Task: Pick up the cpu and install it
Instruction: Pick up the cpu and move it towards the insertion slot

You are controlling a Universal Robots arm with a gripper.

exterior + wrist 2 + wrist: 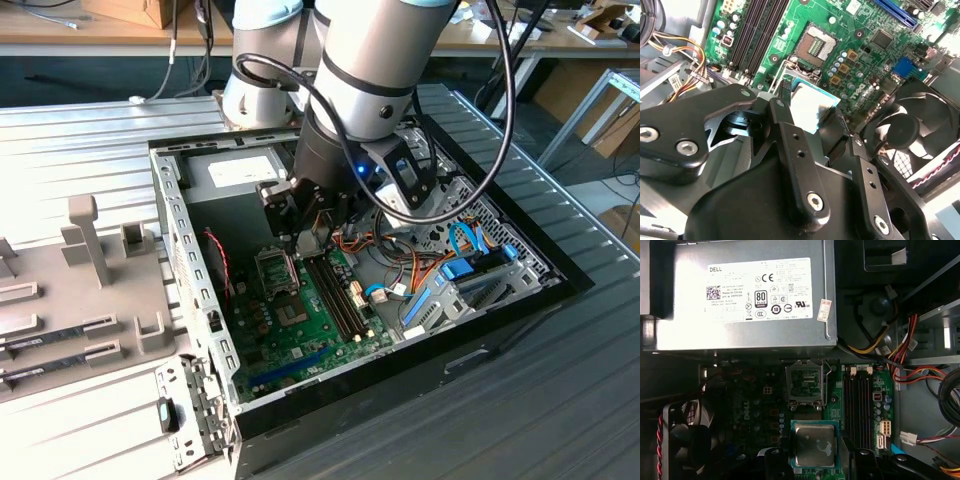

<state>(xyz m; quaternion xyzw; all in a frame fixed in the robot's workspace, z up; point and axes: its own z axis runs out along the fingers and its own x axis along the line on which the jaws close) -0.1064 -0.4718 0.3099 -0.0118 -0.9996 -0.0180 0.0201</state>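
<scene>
Open PC case (170,230) lay flat on the ribbed table (560,400), w/ the arm (370,60) reaching down into it from the far side. Grey PSU box (745,295) filled the far end of the case. Green mobo (300,330) covered the floor nearer, w/ the drive cage (470,290) to the exterior view's right. Fan (910,130) sat by one board edge, and the memory slots (755,35) ran alongside the socket (806,382) on its other side. Socket was open & empty, contact field bare in the second wrist view.

The cpu (814,444) was off the board, pinched in the gripper (814,462). Its fingers (790,140) were closed in on two opposite edges of the chip, metal top showing between them in the first wrist view.

Progress, my read: pick-up done, install not. Chip hung over the mobo short of the socket, on the side toward the PSU. It wasn't seated and nothing was latched, so approx. halfway.

Room: case walls & PSU face stood well apart from the gripper. Tighter bits were close in:
- slots just beside the socket
- socket frame edge near the chip
- cable bundle (395,265) near the wrist, on the exterior view's right

Couldn't tell the height gap btw chip & board.
</scene>
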